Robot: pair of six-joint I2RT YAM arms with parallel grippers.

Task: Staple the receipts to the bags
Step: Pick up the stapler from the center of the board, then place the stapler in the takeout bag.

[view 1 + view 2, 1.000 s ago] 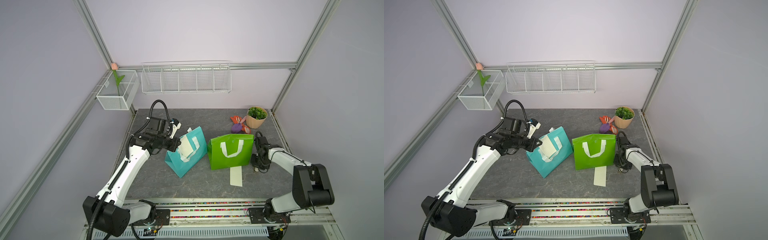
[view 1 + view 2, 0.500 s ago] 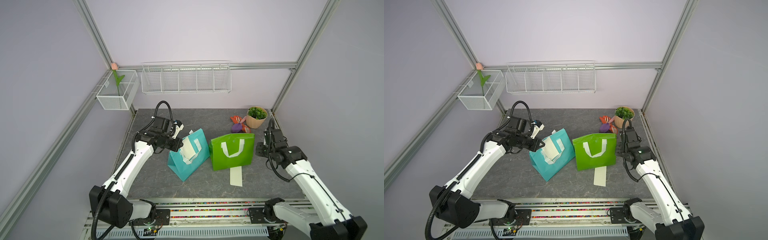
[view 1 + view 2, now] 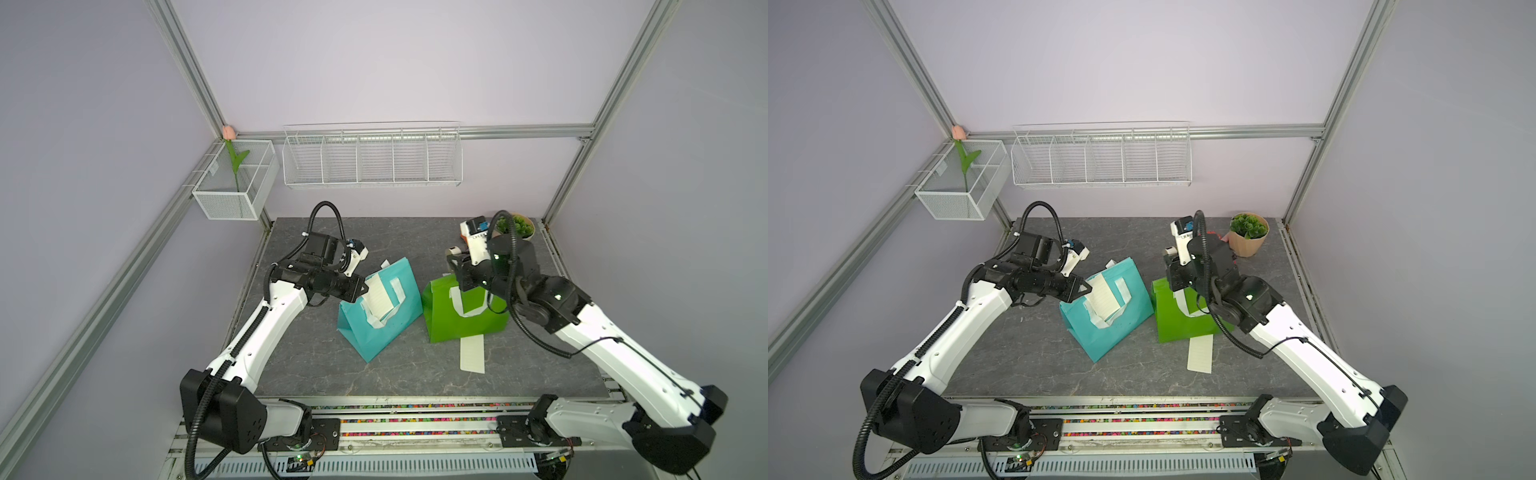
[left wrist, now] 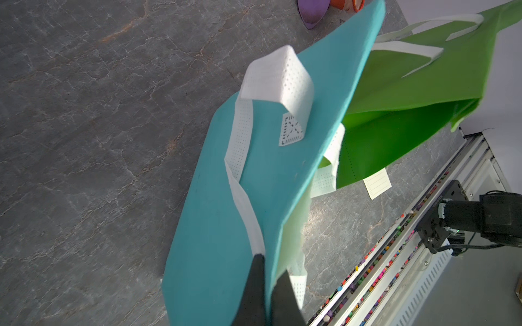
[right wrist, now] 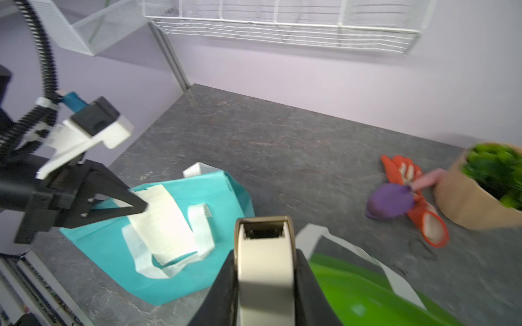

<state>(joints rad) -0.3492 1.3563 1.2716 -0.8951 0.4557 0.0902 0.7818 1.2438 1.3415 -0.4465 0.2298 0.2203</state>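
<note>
A teal bag leans on the table, and a cream receipt lies against its face between the white handles. My left gripper is shut on the teal bag's top edge and this receipt together. The green bag stands to its right. A second receipt lies flat in front of it. My right gripper is shut on a cream stapler, above the green bag's top edge.
A peach plant pot stands at the back right, with a purple object and an orange one beside it. A wire basket and a mesh box hang on the walls. The base rail runs along the front.
My right arm rose from the table at the green bag's right side and swung left, carrying the stapler over that bag's top. The left gripper edged right with the teal bag.
</note>
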